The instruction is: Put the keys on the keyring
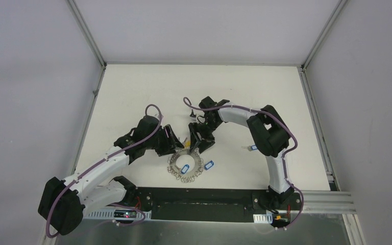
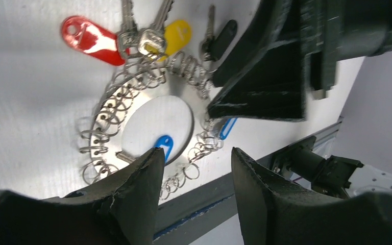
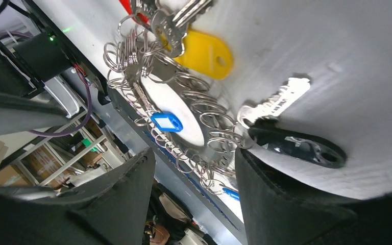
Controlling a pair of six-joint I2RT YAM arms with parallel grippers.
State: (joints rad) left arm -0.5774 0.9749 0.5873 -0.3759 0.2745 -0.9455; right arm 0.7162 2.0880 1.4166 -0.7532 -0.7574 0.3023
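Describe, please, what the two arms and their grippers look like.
The left arm and right arm have white links joined by bulky black joint housings. A purple cable runs along each and loops free near the wrist. The left gripper and right gripper are matte black, with two thick, rough-textured, wedge-shaped fingers.

Top view: ring [image 1: 186, 167] rim at 12 o'clock visible between left gripper [image 1: 179, 145] and right gripper [image 1: 196, 149]. Blue tag [image 1: 252, 148] at 3 o'clock, beside right arm [image 1: 265, 130]: key too small to make out.
Left wrist: blades above red tag [image 2: 89, 37] and yellow tag [image 2: 177, 34] cut by top edge.
Right wrist: red tag mostly cut off at top edge.
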